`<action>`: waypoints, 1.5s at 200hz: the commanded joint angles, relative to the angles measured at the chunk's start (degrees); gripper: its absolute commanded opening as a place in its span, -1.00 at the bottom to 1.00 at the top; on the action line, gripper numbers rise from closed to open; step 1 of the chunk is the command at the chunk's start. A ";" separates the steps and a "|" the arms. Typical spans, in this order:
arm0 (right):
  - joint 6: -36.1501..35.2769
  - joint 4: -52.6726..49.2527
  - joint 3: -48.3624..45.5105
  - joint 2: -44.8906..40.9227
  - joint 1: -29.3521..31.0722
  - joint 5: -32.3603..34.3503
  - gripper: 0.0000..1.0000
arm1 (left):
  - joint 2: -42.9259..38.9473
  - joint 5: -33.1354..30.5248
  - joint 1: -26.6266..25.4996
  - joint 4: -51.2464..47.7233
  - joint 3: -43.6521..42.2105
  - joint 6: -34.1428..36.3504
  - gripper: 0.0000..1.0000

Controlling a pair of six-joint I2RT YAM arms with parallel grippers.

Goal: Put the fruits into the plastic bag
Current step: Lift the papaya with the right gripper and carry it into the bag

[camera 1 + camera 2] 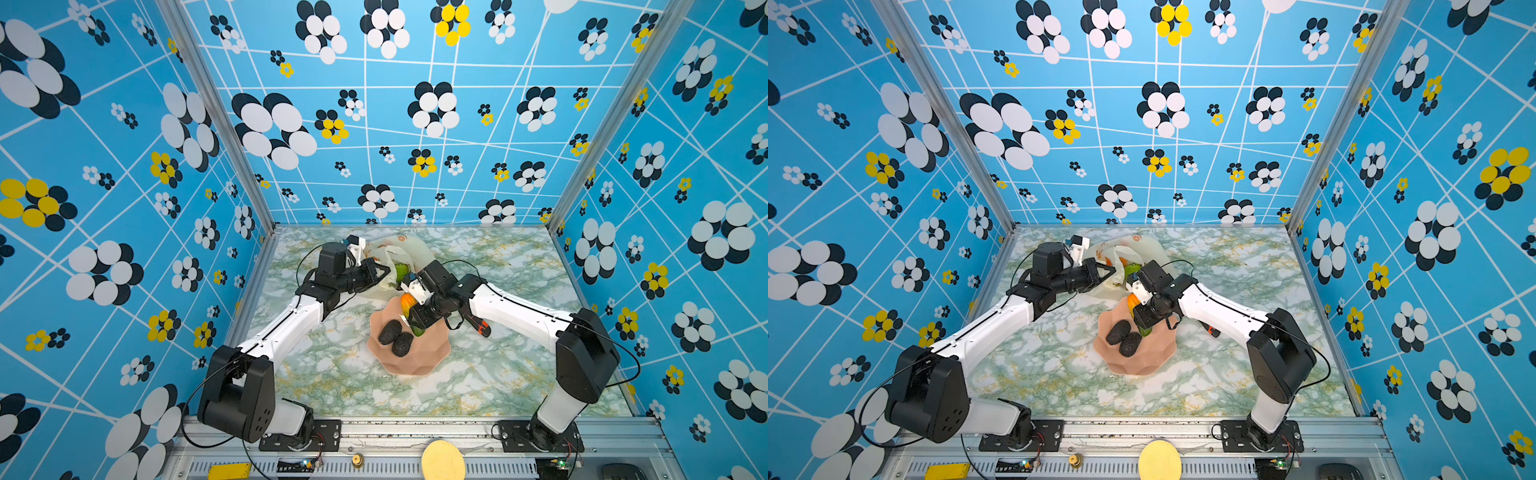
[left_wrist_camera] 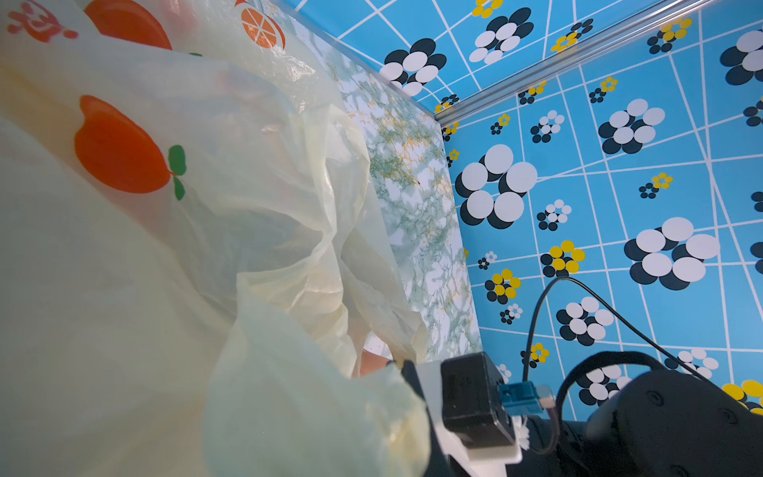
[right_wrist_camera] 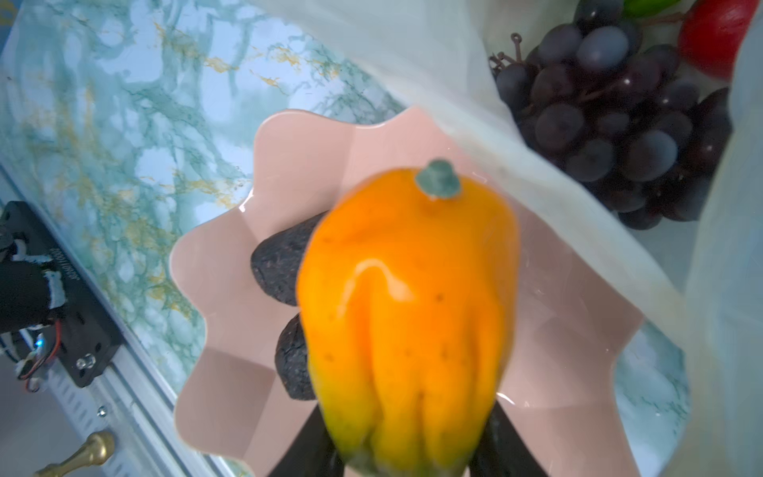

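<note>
Cream translucent film fills the left wrist view: the plastic bag (image 2: 124, 289) lies crumpled toward the back of the bench (image 1: 498, 374), and the left end effector (image 1: 379, 271) is pinched tight on its edge. The right end effector (image 3: 406, 448) grips a yellow-orange oblong fruit (image 3: 406, 309) between its fingers, above the pink dish (image 1: 419, 365) and just beside the bag's mouth. Two black ovals (image 1: 390, 331) lie in the dish. Dark grapes (image 3: 611, 124) and a red fruit (image 3: 714, 37) sit inside the bag.

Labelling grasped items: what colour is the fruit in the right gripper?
Orange-yellow fruit, green at the gripped end; clearest in the right wrist view.
</note>
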 commanded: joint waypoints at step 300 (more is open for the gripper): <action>72.12 51.32 5.45 20.28 -19.41 -54.53 -0.57 | -10.92 -2.78 -6.72 -3.58 -3.45 26.44 -1.00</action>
